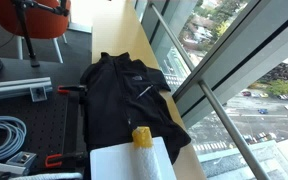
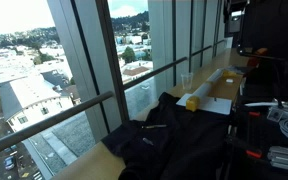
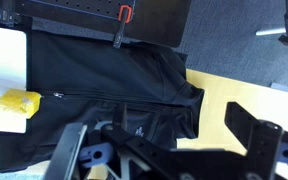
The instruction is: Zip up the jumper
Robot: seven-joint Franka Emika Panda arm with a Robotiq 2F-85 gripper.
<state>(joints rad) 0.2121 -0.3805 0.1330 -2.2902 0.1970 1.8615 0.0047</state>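
The jumper (image 3: 104, 85) lies spread flat on the wooden surface (image 1: 124, 35) beside the window. The pincer (image 3: 159, 150) hovers above it, spread and empty. Approach seems underway; next it must descend onto the small zip pull (image 3: 58, 95).

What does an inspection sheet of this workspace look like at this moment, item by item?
Surface: wooden bench along the windows.
Job's things: black jumper spread flat, collar to one side in the wrist view; zip looks open along most of its length.
Clutter: yellow object on a white sheet; red clamp.
Grippers: gripper above the jumper, fingers apart, holding nothing.
Cables: coiled pale cable on a black perforated board.
Surroundings: large windows over a town; orange chair.
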